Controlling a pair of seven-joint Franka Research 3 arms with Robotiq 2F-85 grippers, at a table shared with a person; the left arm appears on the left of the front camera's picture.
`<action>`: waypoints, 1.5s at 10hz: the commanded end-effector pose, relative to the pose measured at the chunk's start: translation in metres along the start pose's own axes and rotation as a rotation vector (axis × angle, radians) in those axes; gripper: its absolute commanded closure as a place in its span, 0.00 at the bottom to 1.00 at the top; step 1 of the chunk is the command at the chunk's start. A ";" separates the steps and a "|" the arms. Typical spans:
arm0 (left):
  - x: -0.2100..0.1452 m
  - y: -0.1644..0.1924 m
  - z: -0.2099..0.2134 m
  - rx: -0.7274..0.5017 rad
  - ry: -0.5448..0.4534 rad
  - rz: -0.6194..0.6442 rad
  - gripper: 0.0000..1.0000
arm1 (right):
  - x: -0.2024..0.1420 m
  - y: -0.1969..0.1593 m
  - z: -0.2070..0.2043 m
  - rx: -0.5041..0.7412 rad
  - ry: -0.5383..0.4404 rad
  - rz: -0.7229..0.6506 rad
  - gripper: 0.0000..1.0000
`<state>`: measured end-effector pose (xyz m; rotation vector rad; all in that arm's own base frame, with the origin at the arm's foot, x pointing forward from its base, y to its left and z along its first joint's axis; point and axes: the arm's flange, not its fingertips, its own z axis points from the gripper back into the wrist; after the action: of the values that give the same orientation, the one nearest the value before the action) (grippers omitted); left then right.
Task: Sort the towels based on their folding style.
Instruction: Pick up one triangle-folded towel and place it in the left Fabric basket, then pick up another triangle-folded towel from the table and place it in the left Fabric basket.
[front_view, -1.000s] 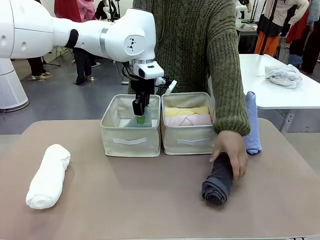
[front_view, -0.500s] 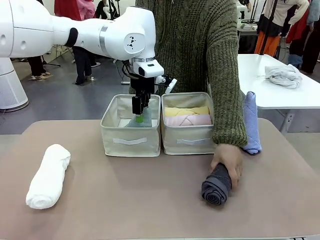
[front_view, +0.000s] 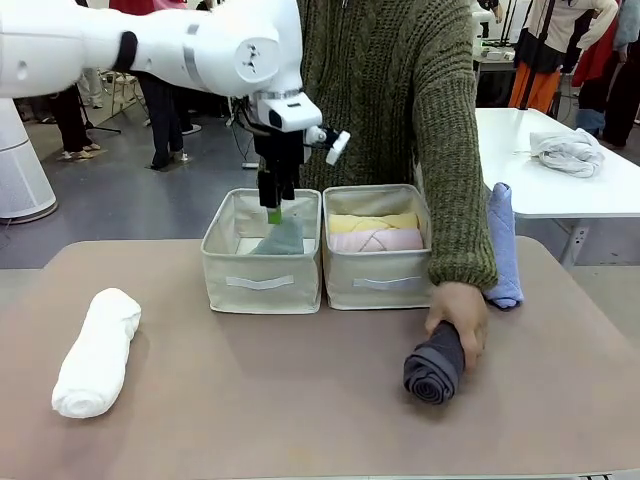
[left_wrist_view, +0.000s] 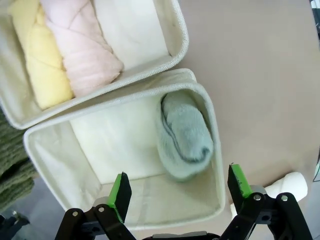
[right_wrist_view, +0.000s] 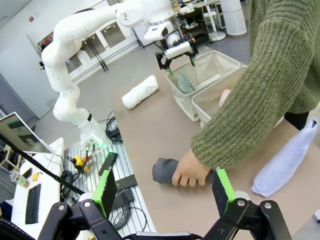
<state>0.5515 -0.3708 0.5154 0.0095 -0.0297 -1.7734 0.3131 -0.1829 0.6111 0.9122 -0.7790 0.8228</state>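
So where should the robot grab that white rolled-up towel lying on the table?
Probably around its middle, coming straight down from above. The white rolled terry towel lies flat on the brown table, long and narrow, with nothing close beside it, so jaws set across its short width should fit and hold it balanced.
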 end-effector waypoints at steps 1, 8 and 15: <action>-0.038 -0.034 0.038 0.010 -0.046 -0.019 0.00 | -0.001 0.001 0.000 0.007 -0.004 0.009 0.00; -0.227 -0.166 0.103 0.113 -0.438 0.192 0.00 | -0.001 0.001 0.000 0.007 -0.004 0.009 0.00; -0.243 -0.168 0.113 0.087 -0.455 0.224 0.00 | -0.001 0.001 0.000 0.007 -0.004 0.009 0.00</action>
<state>0.4323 -0.0958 0.6192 -0.3192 -0.4128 -1.5195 0.3130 -0.1831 0.6109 0.9127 -0.7789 0.8221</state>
